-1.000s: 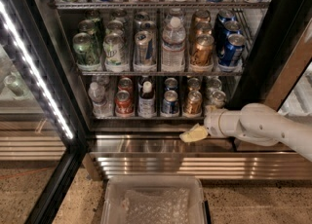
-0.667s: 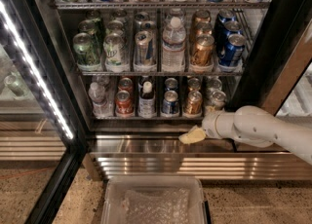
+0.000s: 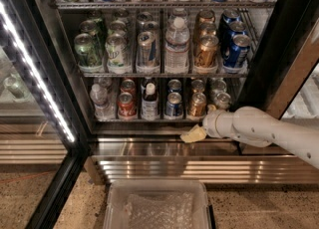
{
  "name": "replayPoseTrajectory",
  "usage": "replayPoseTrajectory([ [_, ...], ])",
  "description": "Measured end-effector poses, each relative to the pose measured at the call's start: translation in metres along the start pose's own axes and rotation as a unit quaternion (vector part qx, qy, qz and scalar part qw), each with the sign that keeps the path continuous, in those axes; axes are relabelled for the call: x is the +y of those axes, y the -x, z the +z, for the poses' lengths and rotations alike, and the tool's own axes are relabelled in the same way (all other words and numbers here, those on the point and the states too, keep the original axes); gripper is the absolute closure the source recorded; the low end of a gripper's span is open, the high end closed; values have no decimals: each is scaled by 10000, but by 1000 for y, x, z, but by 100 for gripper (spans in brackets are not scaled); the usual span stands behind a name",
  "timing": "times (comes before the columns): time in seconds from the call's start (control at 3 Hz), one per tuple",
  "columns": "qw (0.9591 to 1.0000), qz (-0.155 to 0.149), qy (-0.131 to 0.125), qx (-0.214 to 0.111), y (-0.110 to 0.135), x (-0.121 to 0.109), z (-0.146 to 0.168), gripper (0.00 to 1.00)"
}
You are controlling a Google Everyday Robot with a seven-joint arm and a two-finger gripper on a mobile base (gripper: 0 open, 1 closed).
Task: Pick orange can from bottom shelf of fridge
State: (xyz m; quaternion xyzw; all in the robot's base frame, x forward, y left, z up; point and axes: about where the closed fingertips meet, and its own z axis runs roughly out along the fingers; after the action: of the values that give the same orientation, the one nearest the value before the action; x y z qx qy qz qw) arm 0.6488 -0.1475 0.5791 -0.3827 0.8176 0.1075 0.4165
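Note:
The fridge (image 3: 279, 49) stands open, its black frame around wire racks of drinks. The orange can (image 3: 197, 104) stands at the front of the bottom shelf (image 3: 149, 120), right of a blue can (image 3: 174, 105), with another orange can (image 3: 198, 85) behind it. A red can (image 3: 126, 104) stands further left. My gripper (image 3: 193, 134) reaches in from the right on a white arm (image 3: 264, 128). It sits just below and in front of the shelf's front rail, under the orange can and apart from it, holding nothing that I can see.
A water bottle (image 3: 99, 100) and a dark bottle (image 3: 149, 101) share the bottom shelf. The ribbed steel base (image 3: 164, 166) lies below. A clear plastic bin (image 3: 157, 205) sits on the floor in front. The open glass door with its LED strip (image 3: 35, 68) is at the left.
The gripper and arm have shifted slightly left and a little up toward the shelf's front rail. The cans have not moved.

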Motion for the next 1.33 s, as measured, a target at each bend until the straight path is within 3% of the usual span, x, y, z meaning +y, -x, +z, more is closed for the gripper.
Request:
replayPoseTrajectory([
  [0.67,9988,-81,34,-481,65,-19,9,0],
  [1.33,9992,192,-35,-360,52,-27,22,0],
])
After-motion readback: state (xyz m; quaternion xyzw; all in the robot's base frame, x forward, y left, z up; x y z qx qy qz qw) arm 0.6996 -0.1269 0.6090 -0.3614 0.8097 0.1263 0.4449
